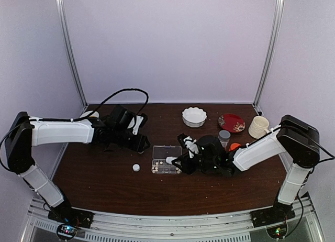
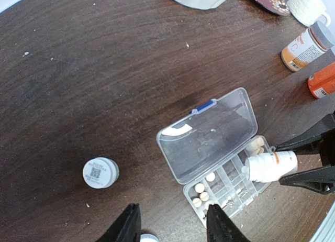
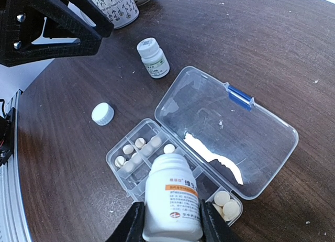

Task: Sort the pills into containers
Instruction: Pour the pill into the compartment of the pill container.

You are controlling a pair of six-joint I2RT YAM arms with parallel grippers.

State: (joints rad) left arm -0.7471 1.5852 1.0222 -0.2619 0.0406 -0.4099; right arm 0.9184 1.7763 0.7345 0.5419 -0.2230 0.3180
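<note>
The clear pill organizer box lies open mid-table, lid flat; it also shows in the left wrist view and the right wrist view. Pale round pills lie in its end compartments, with more at the other end and in the left wrist view. My right gripper is shut on an uncapped white bottle, tipped with its mouth over the middle compartments. My left gripper is open and empty, hovering left of the box.
A white cap lies left of the box. A second small white bottle stands near my left gripper. An orange bottle, an orange item, a white bowl, a red plate and a cream cup stand behind.
</note>
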